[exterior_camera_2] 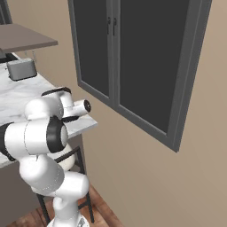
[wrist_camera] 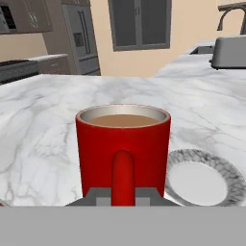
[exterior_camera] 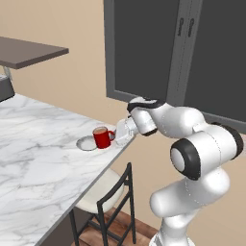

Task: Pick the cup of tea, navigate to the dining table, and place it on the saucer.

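The cup of tea (exterior_camera: 101,138) is a small red mug with light brown liquid, standing near the right edge of the dining table (exterior_camera: 38,158), a white marble slab. My gripper (exterior_camera: 117,137) reaches in from the right and is shut on the mug's handle. In the hand view the cup of tea (wrist_camera: 123,144) is dead centre with its handle (wrist_camera: 123,175) facing me between the finger tips of my gripper (wrist_camera: 123,198). The saucer (wrist_camera: 202,178), pale with a speckled rim, lies empty right beside the mug; in the left base view the saucer (exterior_camera: 87,143) is just left of it. Whether the mug's base touches the table is hidden.
A black chair (exterior_camera: 109,194) with a pale seat is tucked under the table edge below the mug. A grey toaster (exterior_camera_2: 21,68) stands farther along the marble. A dark window (exterior_camera: 178,53) fills the wall behind the arm. A brown shelf (exterior_camera: 29,50) hangs at the upper left.
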Controlling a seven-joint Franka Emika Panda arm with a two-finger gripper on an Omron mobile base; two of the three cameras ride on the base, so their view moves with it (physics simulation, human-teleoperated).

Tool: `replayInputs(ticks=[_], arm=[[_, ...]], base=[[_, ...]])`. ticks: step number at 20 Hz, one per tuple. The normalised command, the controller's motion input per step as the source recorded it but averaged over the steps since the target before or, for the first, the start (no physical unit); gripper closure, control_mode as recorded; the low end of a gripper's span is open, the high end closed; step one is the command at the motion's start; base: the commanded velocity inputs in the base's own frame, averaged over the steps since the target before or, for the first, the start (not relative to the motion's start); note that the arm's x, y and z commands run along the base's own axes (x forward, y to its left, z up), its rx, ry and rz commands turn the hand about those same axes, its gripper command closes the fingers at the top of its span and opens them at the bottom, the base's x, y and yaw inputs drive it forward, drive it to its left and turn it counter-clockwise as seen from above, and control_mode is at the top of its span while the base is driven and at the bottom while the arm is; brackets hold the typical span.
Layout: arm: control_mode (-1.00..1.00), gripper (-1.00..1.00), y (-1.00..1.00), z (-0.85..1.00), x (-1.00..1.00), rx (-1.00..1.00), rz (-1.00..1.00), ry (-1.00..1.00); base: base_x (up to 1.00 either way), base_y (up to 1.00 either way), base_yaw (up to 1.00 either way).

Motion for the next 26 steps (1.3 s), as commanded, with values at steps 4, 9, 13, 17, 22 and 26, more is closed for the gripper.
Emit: replayInputs(ticks=[4,9,13,17,22,26], arm=[[-1.0,1.0,0.05,-0.18,0.71,0.0,0.0,0.0],[-1.0,1.0,0.24,-0.17,0.57,0.0,0.0,0.0],[-1.0,1.0,0.31,-0.13,0.13,0.0,0.01,0.0],[-1.0,1.0,0.21,-0.12,0.0,0.0,0.02,-0.01],[-1.0,1.0,0.03,-0.2,0.0,0.01,0.0,-0.05],[-1.0,1.0,0.0,-0.28,0.01,0.08,0.0,-0.08]], base=[[0.0,0.0,0.0],[0.0,0.0,0.0],[0.0,0.0,0.0],[0.0,0.0,0.0],[0.0,0.0,0.0],[0.0,0.0,0.0]])
